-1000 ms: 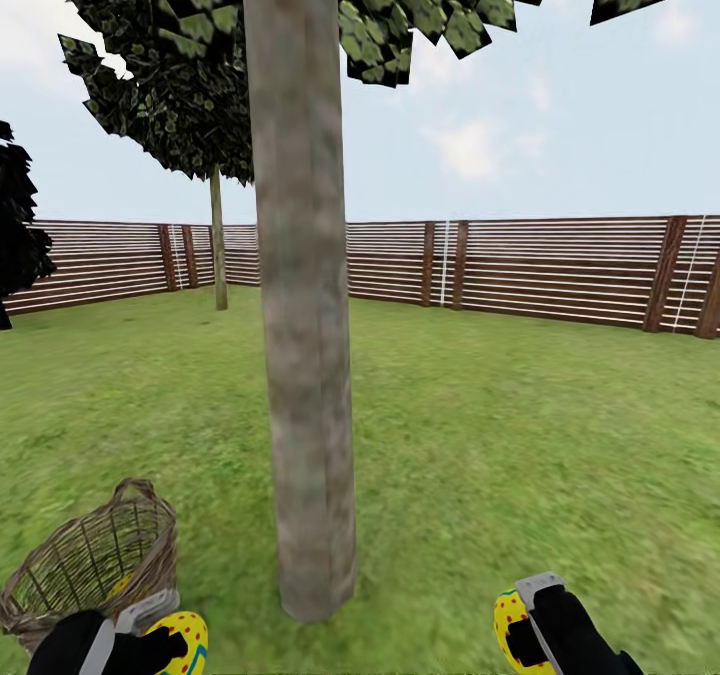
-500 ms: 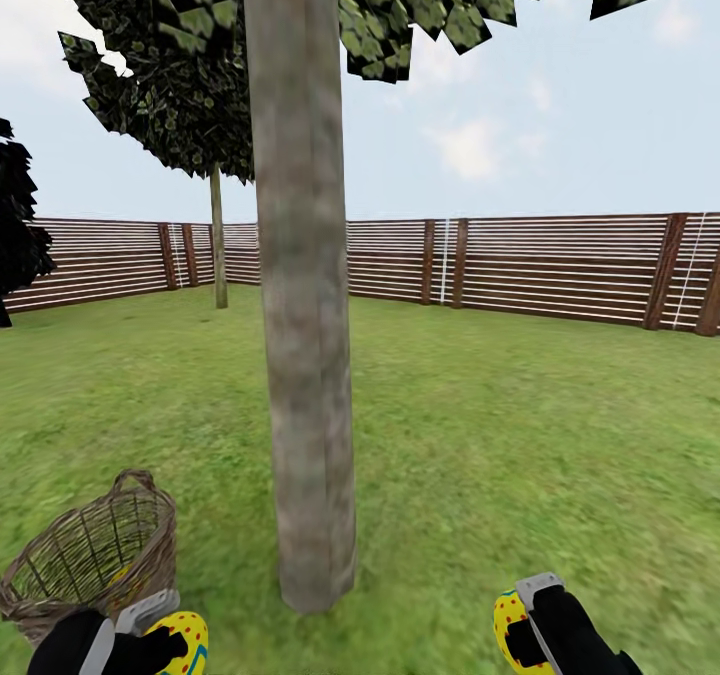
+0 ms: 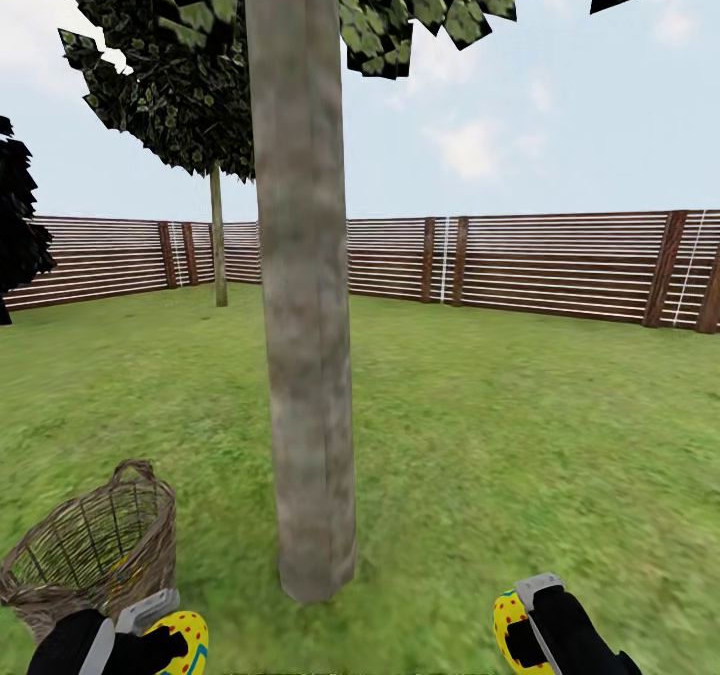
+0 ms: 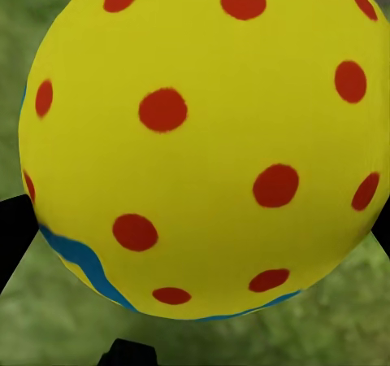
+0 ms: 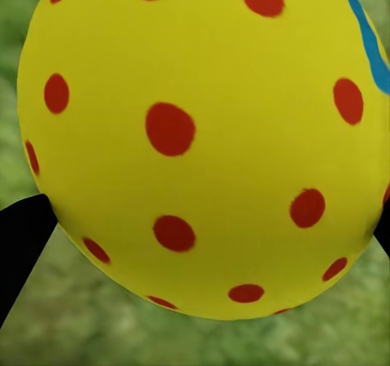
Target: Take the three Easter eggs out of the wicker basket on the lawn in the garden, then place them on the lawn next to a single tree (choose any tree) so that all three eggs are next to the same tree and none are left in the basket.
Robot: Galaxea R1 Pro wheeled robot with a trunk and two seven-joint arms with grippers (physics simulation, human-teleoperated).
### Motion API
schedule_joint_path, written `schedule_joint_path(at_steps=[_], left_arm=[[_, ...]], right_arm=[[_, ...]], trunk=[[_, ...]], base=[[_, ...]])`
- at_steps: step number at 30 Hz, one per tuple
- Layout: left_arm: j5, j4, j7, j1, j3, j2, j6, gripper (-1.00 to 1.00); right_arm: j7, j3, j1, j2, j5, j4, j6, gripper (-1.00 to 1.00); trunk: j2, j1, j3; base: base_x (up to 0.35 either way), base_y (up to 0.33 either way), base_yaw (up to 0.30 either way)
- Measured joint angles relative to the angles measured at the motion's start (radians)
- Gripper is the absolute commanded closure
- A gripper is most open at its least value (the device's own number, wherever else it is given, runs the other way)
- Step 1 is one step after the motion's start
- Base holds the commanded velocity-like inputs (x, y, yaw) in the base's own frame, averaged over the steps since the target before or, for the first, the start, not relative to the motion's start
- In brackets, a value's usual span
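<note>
- The tree (image 3: pixel 305 355) stood straight ahead, its thick pale trunk meeting the lawn (image 3: pixel 520 425) between the two hands and a little beyond them.
- The left hand (image 3: pixel 150 640) pinched a yellow, red-dotted Easter egg (image 3: pixel 178 638) low in the head view; in the left wrist view that egg (image 4: pixel 203 146) sat between the dark finger edges, over blurred grass.
- The right hand (image 3: pixel 530 630) was likewise pressed onto a second egg (image 3: pixel 512 630); in the right wrist view it (image 5: pixel 207 142) was clamped at both sides above the grass.
- The trunk base lay forward and inward from each hand: to the right of the left hand, to the left of the right hand. The left looked slightly nearer.
- The wicker basket (image 3: pixel 95 555) rested tilted on the lawn just beside the left hand, left of the trunk. A yellowish patch showed through its weave, but whether that was the third egg could not be told.
- Judged from this, both eggs needed lowering to the grass near the trunk.
</note>
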Motion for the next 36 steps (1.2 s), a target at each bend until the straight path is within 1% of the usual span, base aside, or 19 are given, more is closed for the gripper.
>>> schedule_joint_path(at_steps=[18,21,23,25,26,27,28,30,34,36], left_arm=[[0.000,0.000,0.000,0.000,-0.001,0.000,0.000,1.00],[0.000,-0.001,0.000,0.000,-0.001,0.000,0.000,1.00],[0.000,-0.002,0.000,0.000,0.000,0.000,0.000,1.00],[0.000,-0.001,0.000,0.000,0.000,0.000,0.000,1.00],[0.000,-0.001,0.000,0.000,0.000,0.000,0.000,1.00],[0.000,-0.001,0.000,0.000,0.000,0.000,0.000,1.00],[0.000,-0.001,0.000,0.000,0.000,0.000,0.000,1.00],[0.000,-0.002,0.000,0.000,0.000,0.000,0.000,1.00],[0.000,-0.002,0.000,0.000,0.000,0.000,0.000,1.00],[0.000,-0.002,0.000,0.000,0.000,0.000,0.000,1.00]], right_arm=[[0.000,0.000,0.000,0.000,0.000,0.000,0.000,1.00],[0.000,-0.001,0.000,-0.003,0.001,-0.003,0.000,1.00],[0.000,-0.008,0.000,-0.015,0.003,-0.006,0.000,1.00],[0.001,-0.031,0.000,-0.027,0.002,-0.007,0.001,1.00],[0.001,-0.035,0.000,-0.040,0.004,-0.007,0.001,1.00],[0.003,-0.037,0.000,-0.060,0.004,-0.007,0.001,1.00],[0.014,-0.038,0.000,-0.071,-0.001,-0.007,0.001,1.00],[0.030,-0.038,0.000,-0.078,-0.004,-0.008,0.001,1.00],[0.033,-0.039,0.000,-0.090,-0.003,-0.011,0.001,1.00],[0.032,-0.038,0.000,-0.092,-0.003,-0.012,0.001,1.00]], trunk=[[-0.126,0.069,-0.056],[-0.147,0.081,-0.066],[-0.161,0.088,-0.072],[-0.175,0.096,-0.078],[-0.182,0.100,-0.081],[-0.189,0.104,-0.085],[-0.196,0.107,-0.088],[-0.203,0.112,-0.095],[-0.204,0.114,-0.110],[-0.205,0.115,-0.118]], base=[[0.000,0.000,0.000],[0.000,0.000,0.000],[0.000,0.000,0.000],[0.000,0.000,0.000],[0.000,0.000,0.000],[0.000,0.000,0.000],[0.000,0.000,0.000],[0.000,0.000,0.000],[0.000,0.000,0.000],[0.000,0.000,0.000]])
